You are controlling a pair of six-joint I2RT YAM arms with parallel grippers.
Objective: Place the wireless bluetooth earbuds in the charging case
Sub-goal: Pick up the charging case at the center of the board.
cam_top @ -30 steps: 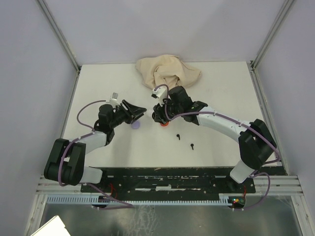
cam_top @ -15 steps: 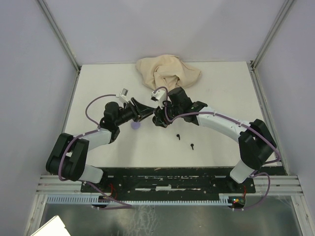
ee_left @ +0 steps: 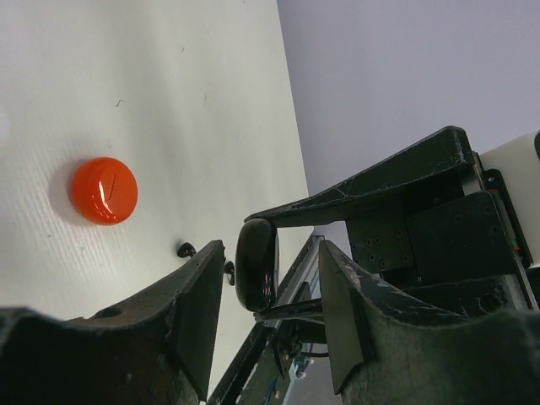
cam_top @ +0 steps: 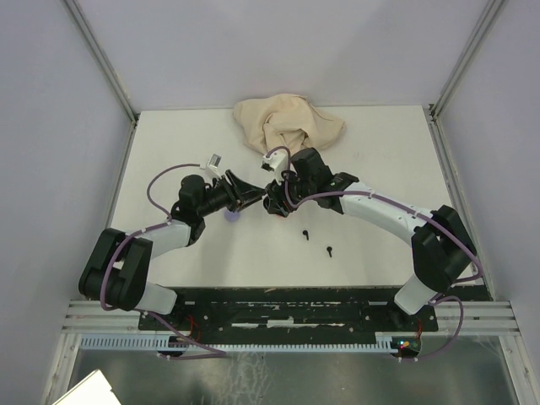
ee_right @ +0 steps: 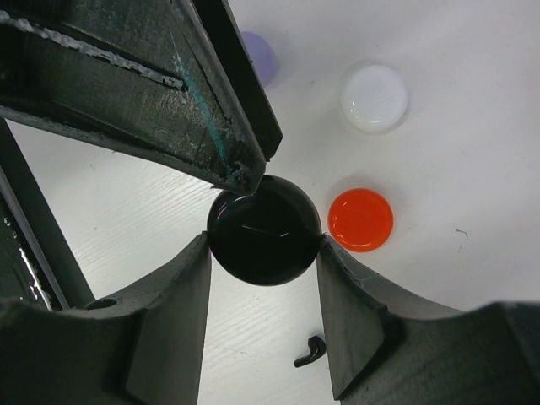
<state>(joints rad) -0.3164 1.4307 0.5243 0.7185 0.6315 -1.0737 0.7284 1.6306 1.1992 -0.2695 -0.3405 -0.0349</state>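
Observation:
A round black charging case [ee_right: 264, 229] is held above the table, with my right gripper [ee_right: 264, 245] shut on its rim from both sides. My left gripper [ee_left: 270, 251] is open, and the case [ee_left: 256, 263] stands edge-on between its fingers with a gap on the right side. In the right wrist view one left finger [ee_right: 211, 110] reaches the case's upper edge. Two black earbuds [cam_top: 305, 234] [cam_top: 329, 250] lie on the white table, right of and nearer than both grippers [cam_top: 253, 196] [cam_top: 272, 201]. One earbud [ee_right: 311, 350] shows under the right fingers.
A red round case [ee_right: 360, 219], a white one [ee_right: 374, 98] and a lavender one [ee_right: 257, 57] lie on the table below the grippers. A crumpled beige cloth [cam_top: 287, 122] sits at the back. Grey walls enclose the table on three sides.
My left gripper has swung right towards the right gripper, and its fingers now straddle the black case. The right arm has barely moved.

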